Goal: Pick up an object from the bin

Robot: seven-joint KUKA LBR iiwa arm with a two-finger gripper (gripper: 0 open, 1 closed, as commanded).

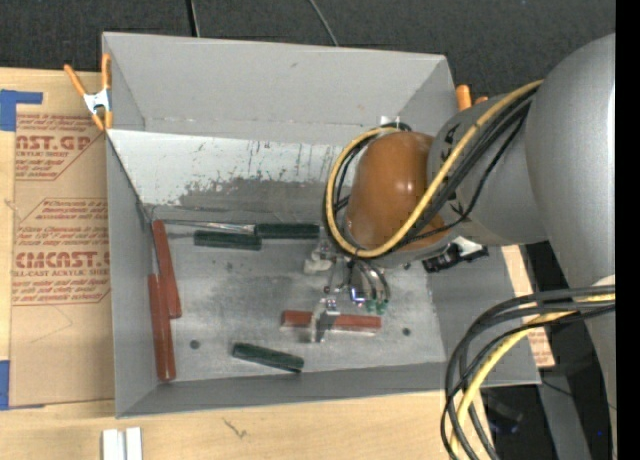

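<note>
Grey, scuffed metal forms the bin (200,78), with a few loose sticks on its floor. At lower centre the gripper (323,326) is low over a red-brown bar (355,323) and covers the bar's middle. Whether its jaws are apart or together cannot be told. An orange cover (385,188) hides the wrist. A dark green stick (268,356) lies to the lower left, and two red-brown sticks (165,283) line the left wall.

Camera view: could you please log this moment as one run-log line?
gripper: low over red-brown stick, lower right of bin | grasp: cannot tell | nearest other: dark green stick
</note>
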